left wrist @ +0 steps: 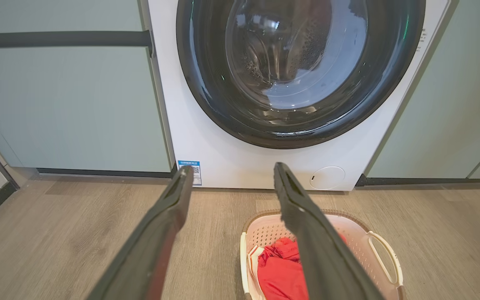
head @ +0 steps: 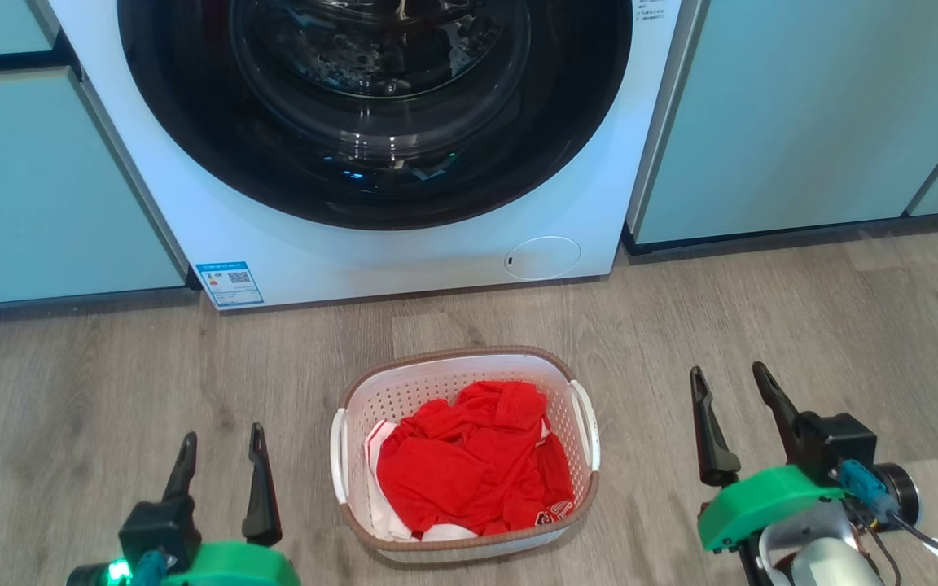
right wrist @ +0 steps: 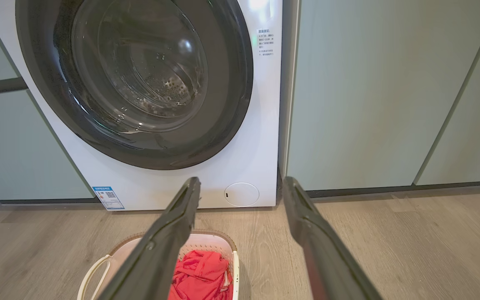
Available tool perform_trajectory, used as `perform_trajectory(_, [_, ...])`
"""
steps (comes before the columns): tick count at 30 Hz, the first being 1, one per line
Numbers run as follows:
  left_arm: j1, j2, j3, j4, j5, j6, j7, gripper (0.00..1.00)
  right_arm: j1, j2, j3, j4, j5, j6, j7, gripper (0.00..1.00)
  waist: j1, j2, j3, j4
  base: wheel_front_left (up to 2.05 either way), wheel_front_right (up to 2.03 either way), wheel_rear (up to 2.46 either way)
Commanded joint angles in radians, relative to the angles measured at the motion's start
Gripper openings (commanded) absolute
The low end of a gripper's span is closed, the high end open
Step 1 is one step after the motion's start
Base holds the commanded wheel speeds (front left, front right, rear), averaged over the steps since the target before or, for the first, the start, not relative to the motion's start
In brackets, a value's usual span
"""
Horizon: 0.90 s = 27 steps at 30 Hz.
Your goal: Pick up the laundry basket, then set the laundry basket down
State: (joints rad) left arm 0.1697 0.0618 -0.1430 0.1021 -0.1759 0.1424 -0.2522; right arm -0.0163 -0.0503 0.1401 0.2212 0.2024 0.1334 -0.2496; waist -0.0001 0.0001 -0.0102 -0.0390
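Note:
The laundry basket point(head: 371, 399) stands on the wood floor in front of the washing machine, white and perforated with a brown rim and two white side handles. It holds red clothing point(head: 473, 460). My left gripper point(head: 221, 435) is open to the basket's left, apart from it. My right gripper point(head: 734, 382) is open to the basket's right, also apart. The left wrist view has the basket point(left wrist: 361, 239) at the lower right, partly behind my right-hand finger. In the right wrist view the basket point(right wrist: 213, 243) lies at the lower left, partly behind a finger.
The white washing machine point(head: 404, 260) with its dark round door point(head: 371, 106) rises just behind the basket. Pale green cabinets point(head: 795, 114) flank it on both sides. Wood floor point(head: 843, 325) stretches to the left and right of the basket.

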Motion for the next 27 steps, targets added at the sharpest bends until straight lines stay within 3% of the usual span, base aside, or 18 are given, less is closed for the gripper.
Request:
perform_trajectory(1, [-0.023,-0.005,0.046,-0.047,0.009,0.005,-0.01,1.0,-0.021,0.0,0.016,-0.04,0.001,-0.003,-0.012,1.0,0.0001,-0.0001,0.0,0.001,0.0,0.0,0.0])
perform_trajectory(27, [-0.023,-0.011,0.069,-0.057,0.029,-0.005,-0.01,1.0,-0.03,0.0,-0.002,-0.031,0.0,-0.003,-0.012,1.0,0.0001,-0.0001,0.009,0.006,0.0,0.0,0.0])
